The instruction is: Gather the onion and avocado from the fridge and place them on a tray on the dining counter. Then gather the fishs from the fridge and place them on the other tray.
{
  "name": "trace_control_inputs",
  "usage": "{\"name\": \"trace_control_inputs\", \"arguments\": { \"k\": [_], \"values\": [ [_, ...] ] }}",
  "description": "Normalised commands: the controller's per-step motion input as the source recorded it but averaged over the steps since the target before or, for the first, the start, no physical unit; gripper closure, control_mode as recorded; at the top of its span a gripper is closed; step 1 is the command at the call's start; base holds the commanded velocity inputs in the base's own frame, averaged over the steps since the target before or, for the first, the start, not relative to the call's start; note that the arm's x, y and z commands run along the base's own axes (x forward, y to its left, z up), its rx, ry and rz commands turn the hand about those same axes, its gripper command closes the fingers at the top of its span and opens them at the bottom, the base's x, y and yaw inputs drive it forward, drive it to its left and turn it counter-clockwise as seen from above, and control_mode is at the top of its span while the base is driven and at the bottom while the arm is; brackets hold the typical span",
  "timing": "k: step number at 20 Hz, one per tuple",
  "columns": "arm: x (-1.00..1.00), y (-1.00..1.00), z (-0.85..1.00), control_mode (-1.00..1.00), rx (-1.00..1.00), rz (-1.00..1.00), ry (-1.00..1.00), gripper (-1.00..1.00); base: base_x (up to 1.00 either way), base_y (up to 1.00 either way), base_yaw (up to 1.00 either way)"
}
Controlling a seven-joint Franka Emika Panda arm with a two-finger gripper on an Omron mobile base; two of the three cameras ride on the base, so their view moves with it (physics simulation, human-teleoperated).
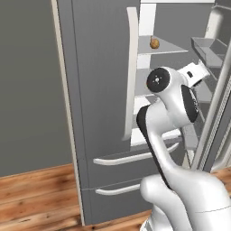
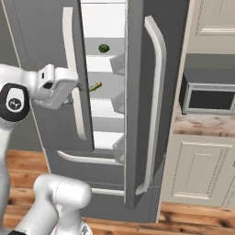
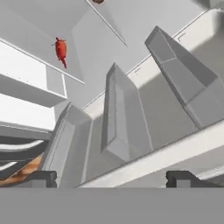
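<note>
Here the fridge [image 1: 103, 90] is seen with its right door swung open and the shelves exposed, and the gripper [image 3: 111, 178] is held at the gap between the doors, its two dark tips spread wide with nothing between them. The onion [image 1: 154, 43] is seen in the left base view as a small golden-brown ball on an upper shelf, well above the hand. The avocado [image 2: 103, 47] is seen in the right base view as a small dark green lump on a high shelf. A red fish [image 3: 61, 49] is seen in the hand view on a shelf deeper inside, and a thin green and orange item [image 2: 95, 86] lies on the shelf just beyond the hand; what it is cannot be told.

The step in hand is judged to be the reach for the first item, most likely the red fish. For this to be done well, the hand should be lined up with the middle shelf before it is pushed inward, so that the shelf edges and the door bins [image 3: 120, 118] are not struck. The jaws should be kept wide until the fish sits squarely between the tips, since a small thing is easily nudged away and may slide back out of reach.
</note>
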Motion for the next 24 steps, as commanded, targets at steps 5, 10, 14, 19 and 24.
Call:
{"name": "trace_control_inputs", "arguments": {
  "k": [5, 10, 14, 19, 24],
  "values": [
    [0.92, -0.17, -0.15, -1.00, -0.09, -0.06, 0.08, -1.00, 0.00, 0.00, 0.00],
    [0.76, -0.36, -0.01, -1.00, -0.03, -0.24, 0.23, -1.00, 0.00, 0.00, 0.00],
    [0.64, -0.55, -0.06, -1.00, 0.00, -0.25, 0.23, -1.00, 0.00, 0.00, 0.00],
    [0.47, -0.68, -0.24, -1.00, 0.00, -0.23, 0.16, -1.00, 0.00, 0.00, 0.00],
    [0.05, -0.88, -0.45, -1.00, 0.00, -0.21, 0.03, -1.00, 0.00, 0.00, 0.00]
  ]
}}
